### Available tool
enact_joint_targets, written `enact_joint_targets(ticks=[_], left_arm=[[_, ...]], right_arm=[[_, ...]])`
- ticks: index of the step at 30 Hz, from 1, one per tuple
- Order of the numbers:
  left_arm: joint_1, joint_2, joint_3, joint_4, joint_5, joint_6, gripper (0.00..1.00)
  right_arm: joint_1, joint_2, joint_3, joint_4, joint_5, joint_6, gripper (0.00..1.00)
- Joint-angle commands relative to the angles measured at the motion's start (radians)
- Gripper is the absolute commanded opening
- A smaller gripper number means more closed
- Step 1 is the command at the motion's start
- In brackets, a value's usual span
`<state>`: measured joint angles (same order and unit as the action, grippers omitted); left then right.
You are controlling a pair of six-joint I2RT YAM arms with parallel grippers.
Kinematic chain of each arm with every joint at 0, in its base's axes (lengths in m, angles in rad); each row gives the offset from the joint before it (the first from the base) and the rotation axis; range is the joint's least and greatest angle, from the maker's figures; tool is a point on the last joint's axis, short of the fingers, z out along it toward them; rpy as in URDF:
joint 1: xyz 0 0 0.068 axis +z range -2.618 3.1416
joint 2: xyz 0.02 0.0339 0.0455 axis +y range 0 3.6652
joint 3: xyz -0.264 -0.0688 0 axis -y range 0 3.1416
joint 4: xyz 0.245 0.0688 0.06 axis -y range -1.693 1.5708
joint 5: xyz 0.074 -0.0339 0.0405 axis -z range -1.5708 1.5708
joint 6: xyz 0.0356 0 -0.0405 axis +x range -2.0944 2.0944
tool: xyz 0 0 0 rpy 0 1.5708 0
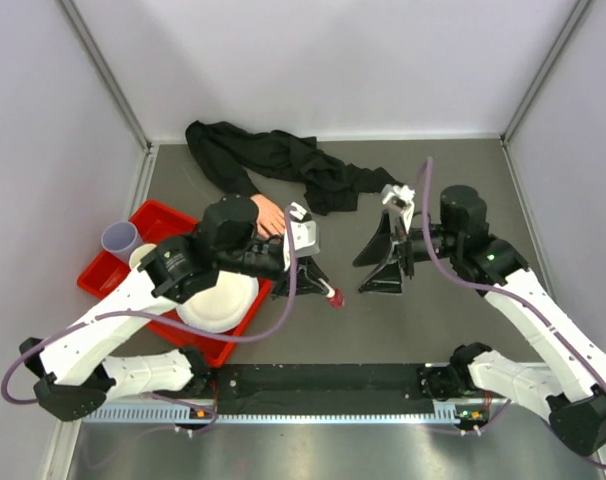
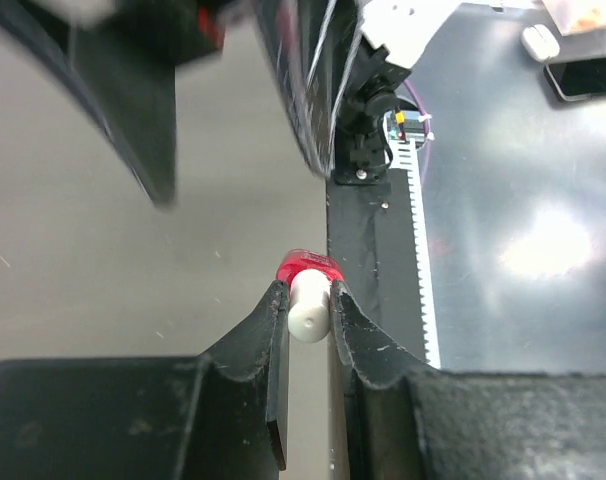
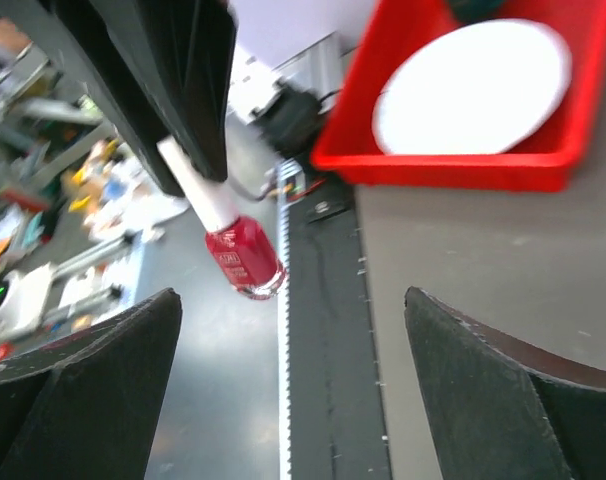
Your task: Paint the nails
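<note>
A small red polish bottle (image 1: 333,297) with a white cap (image 2: 308,315) hangs above the table, near its middle. My left gripper (image 1: 321,285) is shut on that cap, and the red glass (image 2: 308,267) pokes out past the fingertips. My right gripper (image 1: 363,275) stands open just to the right of the bottle, facing it. In the right wrist view the bottle (image 3: 243,255) hangs ahead of the wide jaws, to the left, and touches neither. The pale mannequin hand (image 1: 268,215) lies behind my left arm, its black sleeve (image 1: 283,160) trailing towards the back. The nails are hidden.
A red tray (image 1: 153,225) sits at the left with a white plate (image 1: 218,305) and a pale purple cup (image 1: 120,238). The black base rail (image 1: 323,385) runs along the near edge. White walls close in the table at the back and sides.
</note>
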<state>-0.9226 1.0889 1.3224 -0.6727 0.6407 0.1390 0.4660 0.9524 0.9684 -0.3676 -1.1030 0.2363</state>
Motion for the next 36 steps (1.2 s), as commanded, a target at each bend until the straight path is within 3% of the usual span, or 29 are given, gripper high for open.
enact_joint_targets(ticks=[1, 7, 16, 36], left_arm=[[0.004, 0.017, 0.057, 0.021, 0.073, 0.161, 0.00], [0.014, 0.088, 0.130, -0.014, 0.149, 0.264, 0.00], [0.027, 0.140, 0.224, -0.090, 0.211, 0.367, 0.00], [0.027, 0.210, 0.314, -0.246, 0.315, 0.475, 0.00]], right_arm=[[0.077, 0.039, 0.049, 0.039, -0.124, -0.083, 0.89], [0.126, 0.088, 0.072, 0.070, -0.175, -0.089, 0.79], [0.187, 0.128, 0.101, -0.005, -0.244, -0.163, 0.56], [0.191, 0.132, 0.110, -0.056, -0.268, -0.226, 0.43]])
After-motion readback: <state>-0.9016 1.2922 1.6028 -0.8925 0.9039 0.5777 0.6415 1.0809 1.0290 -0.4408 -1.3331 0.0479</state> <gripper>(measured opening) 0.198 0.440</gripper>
